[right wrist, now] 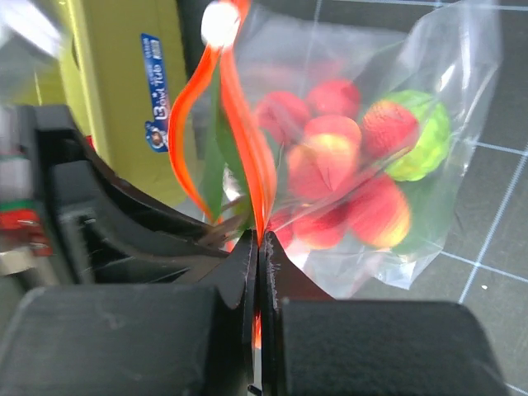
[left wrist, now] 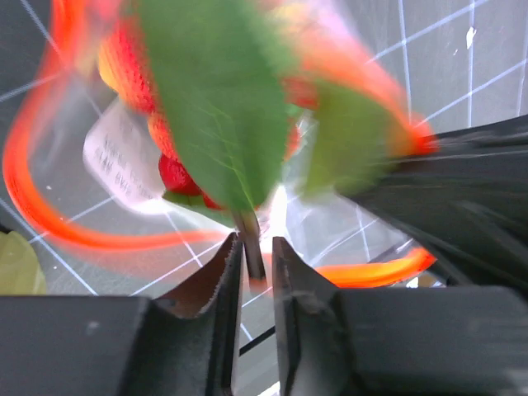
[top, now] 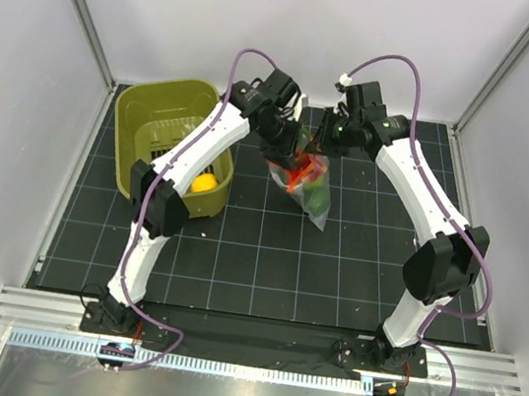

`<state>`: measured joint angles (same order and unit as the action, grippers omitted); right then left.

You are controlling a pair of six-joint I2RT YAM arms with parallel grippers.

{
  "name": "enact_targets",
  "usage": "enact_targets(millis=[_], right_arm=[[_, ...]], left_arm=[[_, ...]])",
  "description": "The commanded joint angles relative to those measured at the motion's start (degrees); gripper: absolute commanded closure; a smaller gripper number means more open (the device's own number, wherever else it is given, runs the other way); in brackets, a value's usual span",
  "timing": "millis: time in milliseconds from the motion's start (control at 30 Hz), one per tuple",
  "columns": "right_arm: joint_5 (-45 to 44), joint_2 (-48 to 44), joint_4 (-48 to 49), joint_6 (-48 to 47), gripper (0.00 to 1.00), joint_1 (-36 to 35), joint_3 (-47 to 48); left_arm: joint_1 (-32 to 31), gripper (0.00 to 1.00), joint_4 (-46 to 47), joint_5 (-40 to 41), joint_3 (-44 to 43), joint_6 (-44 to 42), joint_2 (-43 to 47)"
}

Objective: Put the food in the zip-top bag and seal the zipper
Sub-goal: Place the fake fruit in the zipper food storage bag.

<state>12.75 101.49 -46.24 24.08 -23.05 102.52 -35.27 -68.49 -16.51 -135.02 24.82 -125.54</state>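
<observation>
1. The zip-top bag [top: 310,189] hangs above the middle of the bench [top: 334,268], held up between my two hands, its bottom sagging toward the grid mat.
2. My right hand [right wrist: 259,243] is clamped tight on the zipper [right wrist: 254,165], fingers pressed together with the orange strip caught between them. I judge this is to keep one side of the mouth lifted and steady, so the opening gapes while the load hangs below.
3. My left hand [left wrist: 256,244] has its fingers drawn close around the thin stem of a leafy piece [left wrist: 219,107]. It looks pinched there, with the leaf held right at the open mouth, ready to go in.
4. Most of the food [right wrist: 338,165] is already inside: red rounds and a green one bunched at the bottom.
5. A yellow ball [top: 204,184] lies in the green basket [top: 158,112], well apart from the bag, so filling is not finished.
6. Both arms reach forward and bend inward, wrists almost meeting over the bag.
</observation>
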Motion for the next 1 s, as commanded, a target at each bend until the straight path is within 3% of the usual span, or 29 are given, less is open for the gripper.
enact_targets(millis=[0, 333, 400, 433, 533, 733, 800, 867, 967], right_arm=[[2.5, -3.5, 3.5, 0.2, 0.99, -1.2, 1.5], [1.0, -4.8, 4.1, 0.8, 0.99, -1.0, -0.7], [1.0, -4.6, 4.1, 1.4, 0.99, -0.8, -0.7], [1.0, -4.7, 4.1, 1.8, 0.99, -0.2, -0.7], [1.6, -5.0, 4.3, 3.5, 0.99, 1.7, -1.5], [1.2, -5.4, 4.7, 3.9, 0.99, 2.5, -2.5], [1.8, -5.4, 5.0, 4.9, 0.99, 3.1, -3.2], [2.9, -5.6, 6.2, 5.6, 0.99, 3.6, -3.8], [3.0, -5.4, 6.4, 5.7, 0.99, 3.5, -4.0]], left_arm=[[-0.3, 0.76, -2.0, 3.5, -7.0, 3.4, 1.0], [1.1, 0.66, 1.7, -2.2, 0.4, 8.1, 3.6], [1.1, 0.62, 0.5, -0.4, 0.0, 7.5, 4.1], [1.1, 0.55, 0.0, 0.9, 0.2, 6.9, 4.9], [1.1, 0.4, 1.6, 6.7, 4.8, 6.6, 10.4], [1.3, 0.32, 7.0, 12.0, 18.4, 7.6, 21.2], [2.4, 0.29, 9.9, 11.9, 23.9, 9.4, 23.0], [4.2, 0.28, 13.1, 6.9, 30.7, 11.8, 24.7], [6.5, 0.29, 19.7, 2.3, 34.6, 14.2, 24.6]])
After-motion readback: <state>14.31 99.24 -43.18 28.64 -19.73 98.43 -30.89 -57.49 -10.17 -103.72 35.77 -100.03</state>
